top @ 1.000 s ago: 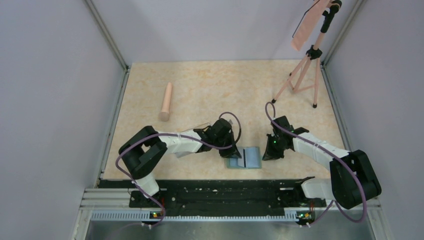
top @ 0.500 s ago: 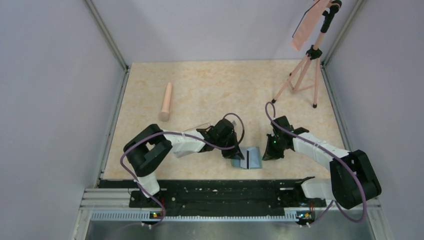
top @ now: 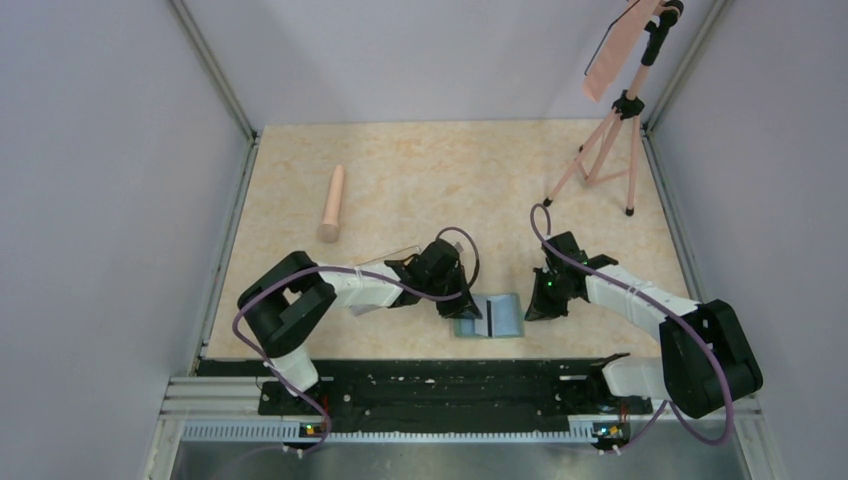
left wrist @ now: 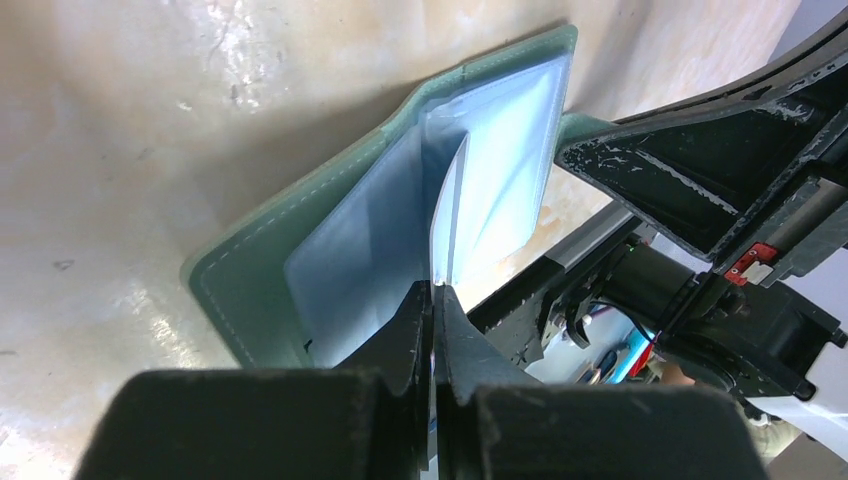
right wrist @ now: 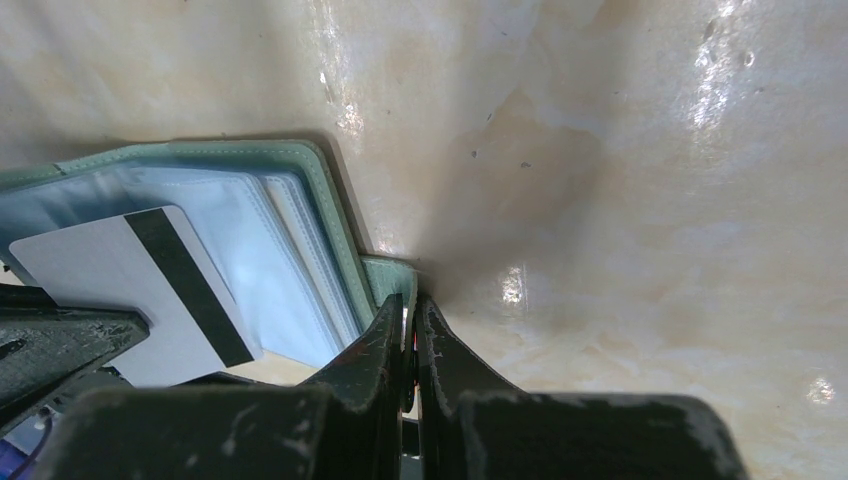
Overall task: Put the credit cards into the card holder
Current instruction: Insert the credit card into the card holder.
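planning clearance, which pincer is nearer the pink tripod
Right. The right pincer pinches the card holder's right edge, on the tripod's side. The left pincer, gripping a credit card, is across the card holder, farther left.

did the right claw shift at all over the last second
No. The right claw stays where it was relative to the pink tripod, shut on the muted-green folding wallet.

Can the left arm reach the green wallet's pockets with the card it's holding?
Probably yes. The left gripper pinches the card right over the open green wallet, its edge at the blue pocket pages, with nothing between. The right gripper pins the wallet's tab.
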{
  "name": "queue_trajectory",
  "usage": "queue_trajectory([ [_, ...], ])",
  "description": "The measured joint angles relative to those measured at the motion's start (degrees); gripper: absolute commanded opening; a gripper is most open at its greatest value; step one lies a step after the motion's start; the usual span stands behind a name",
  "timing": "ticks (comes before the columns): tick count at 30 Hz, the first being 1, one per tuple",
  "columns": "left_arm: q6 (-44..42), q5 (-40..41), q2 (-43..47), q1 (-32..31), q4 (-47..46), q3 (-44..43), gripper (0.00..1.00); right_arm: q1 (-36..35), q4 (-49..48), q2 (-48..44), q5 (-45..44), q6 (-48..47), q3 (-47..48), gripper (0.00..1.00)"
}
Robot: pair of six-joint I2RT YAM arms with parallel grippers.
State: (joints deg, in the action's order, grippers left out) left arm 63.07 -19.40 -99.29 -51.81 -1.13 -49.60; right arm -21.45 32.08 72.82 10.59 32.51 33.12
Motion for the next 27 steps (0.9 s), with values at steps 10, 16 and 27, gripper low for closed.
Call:
queue_trajectory([
  [10, 0.2, 2.4, 2.8, 0.7, 1.2, 1.7, 0.0, 0.0, -0.1, 0.0, 0.1, 0.0, 0.0, 0.0],
  [16, -2.7, -1.0, 1.5, 1.1, 2.0, 1.1, 0.0, 0.0, -0.2, 0.0, 0.1, -0.1, 0.0, 0.0],
  [27, -6.1, -4.3, -0.4, 1.5, 2.4, -0.8, 0.0, 0.0, -0.4, 0.0, 0.2, -0.5, 0.0, 0.0],
])
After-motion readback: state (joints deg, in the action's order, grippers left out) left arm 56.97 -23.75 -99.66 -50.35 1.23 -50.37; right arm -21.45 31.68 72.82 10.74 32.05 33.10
